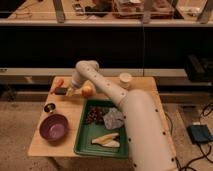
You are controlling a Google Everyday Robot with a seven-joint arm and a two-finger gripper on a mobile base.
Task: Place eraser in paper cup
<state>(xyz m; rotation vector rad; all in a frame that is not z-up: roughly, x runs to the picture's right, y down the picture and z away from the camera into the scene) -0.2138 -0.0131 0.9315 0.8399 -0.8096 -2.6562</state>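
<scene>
Wooden table (142,85) under dim light, dark shelving behind. Far out at the table's 10 o'clock corner: the tool (69,92), raised a little above the wood and clenched. Black eraser (60,91) right at its tips, apparently pinched there, sticking out toward 9 o'clock. Long axis of the eraser roughly 9-to-3, held above the table top. Carrot (56,84) just beside it at 11 o'clock, touching or nearly so; cannot tell which.

Paper cup (125,79) upright near the back edge, at about 2 o'clock from the tool and well apart from it. Mouth open upward, nothing visible inside. Orange fruit (88,91) just beside the tool at 3 o'clock, sitting almost on the straight line between eraser and cup. Arm (102,85) stretched over that same stretch of table.

Judged from this: grasp step about finished, carry and drop not yet done. Next move likely a sweep toward 2 o'clock, high enough to pass over the fruit and end above the cup's rim. Main risk a nudge to the fruit or a tipped cup on a low approach.
</scene>
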